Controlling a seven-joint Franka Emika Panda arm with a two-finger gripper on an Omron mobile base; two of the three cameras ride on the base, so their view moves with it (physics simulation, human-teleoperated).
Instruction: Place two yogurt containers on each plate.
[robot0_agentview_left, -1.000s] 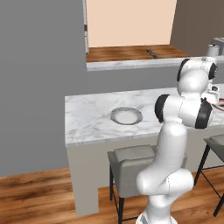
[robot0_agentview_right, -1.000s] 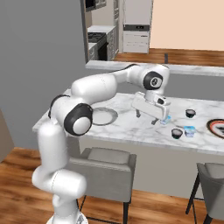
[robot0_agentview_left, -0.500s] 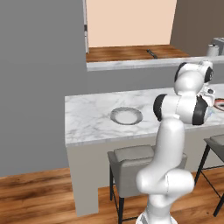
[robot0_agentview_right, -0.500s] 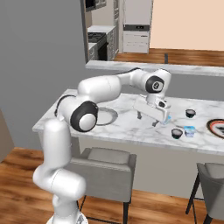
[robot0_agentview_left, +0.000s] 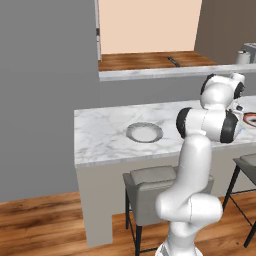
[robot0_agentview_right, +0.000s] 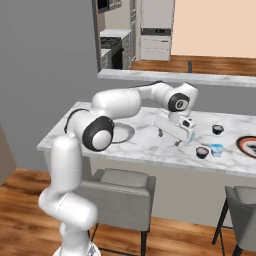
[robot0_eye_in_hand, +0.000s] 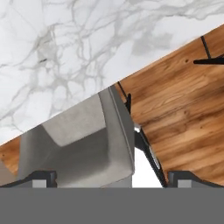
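Observation:
My gripper (robot0_agentview_right: 168, 139) hangs open just above the marble counter (robot0_agentview_right: 145, 145), left of the cups, with nothing between its fingers. In the hand view the gripper (robot0_eye_in_hand: 113, 177) has its tips wide apart over the counter's edge. Two yogurt containers stand close together near the front edge: a dark one (robot0_agentview_right: 202, 152) and a light blue one (robot0_agentview_right: 216, 149). Another dark cup (robot0_agentview_right: 217, 129) sits further back. The reddish-brown rimmed plate (robot0_agentview_right: 248, 146) lies at the right edge and is bare. The silver-grey plate (robot0_agentview_left: 144, 132) lies bare near the counter's left end.
A grey stool (robot0_eye_in_hand: 78, 140) stands below the counter's front edge, over wood floor (robot0_eye_in_hand: 183, 100). A second stool (robot0_agentview_right: 240, 202) is at the right. A raised ledge (robot0_agentview_right: 175, 77) runs behind the counter. My own arm (robot0_agentview_left: 207, 122) hides the cups in the left base view.
The arm has shifted slightly and the hand has turned a little above the counter. Cups and plates have not moved.

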